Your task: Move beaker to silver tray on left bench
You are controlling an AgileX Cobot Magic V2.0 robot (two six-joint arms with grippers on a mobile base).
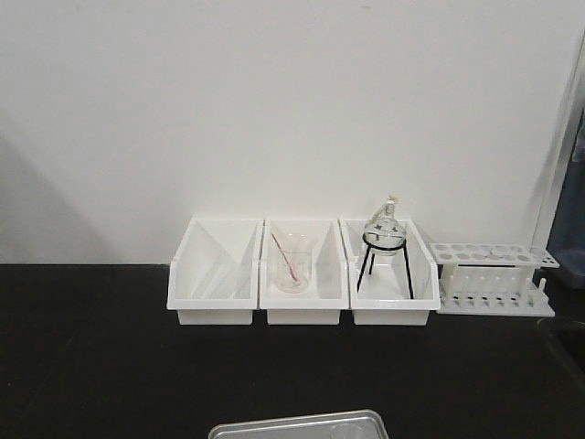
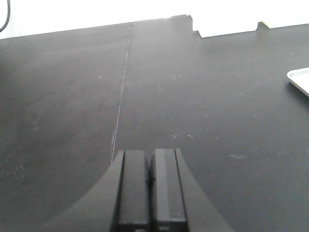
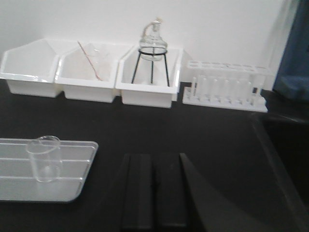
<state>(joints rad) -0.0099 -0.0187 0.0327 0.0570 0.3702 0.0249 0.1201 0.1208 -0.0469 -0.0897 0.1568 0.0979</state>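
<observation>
Beaker (image 3: pixel 44 158): small, clear, upright inside the silver tray (image 3: pixel 72 186), toward the tray's right end, base on the ridged floor. Silver tray flat on the black table (image 1: pixel 91 366), near the front edge; only its far rim in the front view, only a corner in the left wrist view.

Along the table's back edge, against the white wall: three white bins (image 1: pixel 212 274) side by side, touching. Left bin with nothing visible inside; middle bin with a second clear beaker and pink rod (image 1: pixel 292 267); right bin with a round-bottomed flask on a black tripod (image 1: pixel 384 247). Just right of the bins, a white test-tube rack (image 1: pixel 494 279).

Left gripper (image 2: pixel 150 186): closed, fingers pressed together, nothing between them, over bare table well left of the tray. Right gripper (image 3: pixel 154 191): likewise closed and holding nothing, just right of the tray, apart from the beaker.
</observation>
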